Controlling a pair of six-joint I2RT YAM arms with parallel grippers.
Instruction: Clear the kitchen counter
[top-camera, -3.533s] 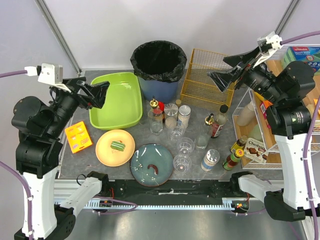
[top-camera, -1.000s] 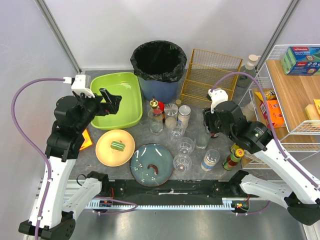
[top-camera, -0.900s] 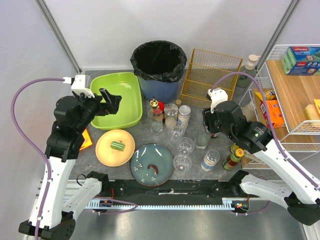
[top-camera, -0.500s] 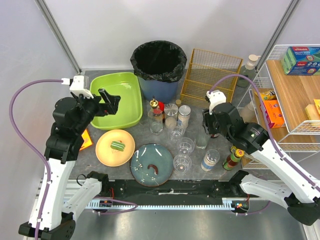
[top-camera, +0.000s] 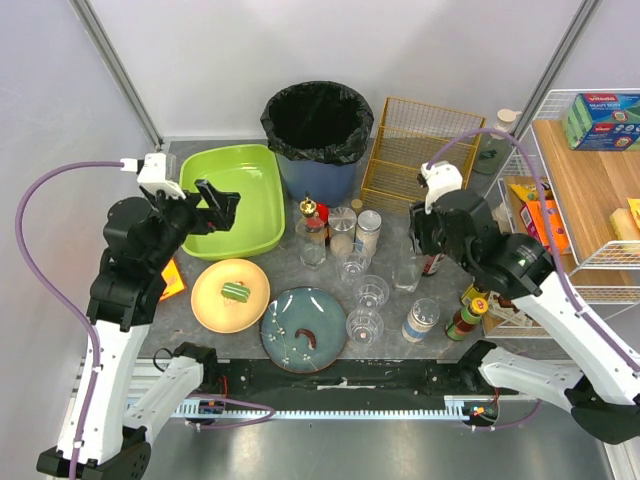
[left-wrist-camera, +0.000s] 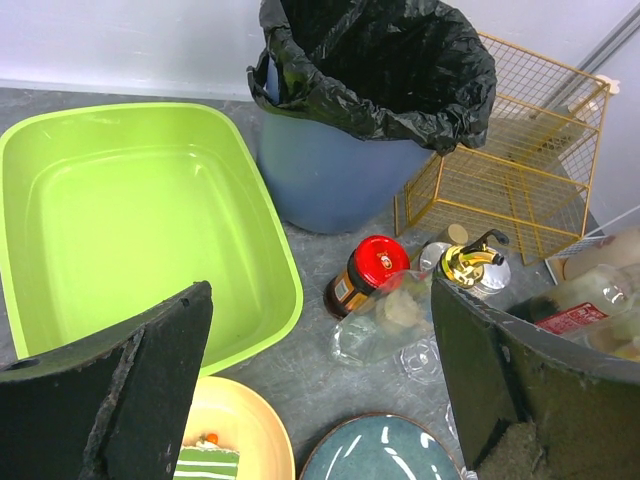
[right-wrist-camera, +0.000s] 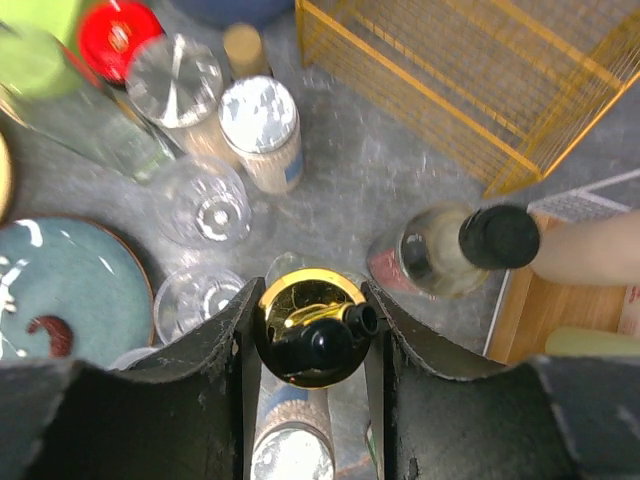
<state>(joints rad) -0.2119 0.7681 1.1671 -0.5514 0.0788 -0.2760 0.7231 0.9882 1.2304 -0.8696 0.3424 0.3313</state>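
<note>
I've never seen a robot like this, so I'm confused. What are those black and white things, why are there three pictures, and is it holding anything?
Those are two robot arms, fixed at the near edge of a kitchen counter. One picture looks down from above. The other two come from little cameras on each wrist, so you see the black jaws up close.

On the counter are a green tub, a bin with a black bag, a yellow wire basket, a yellow plate, a blue plate, glasses and jars.

The left arm has its jaws wide open and empty, by the tub. The right arm has its jaws hugging the gold top of a bottle.
</note>
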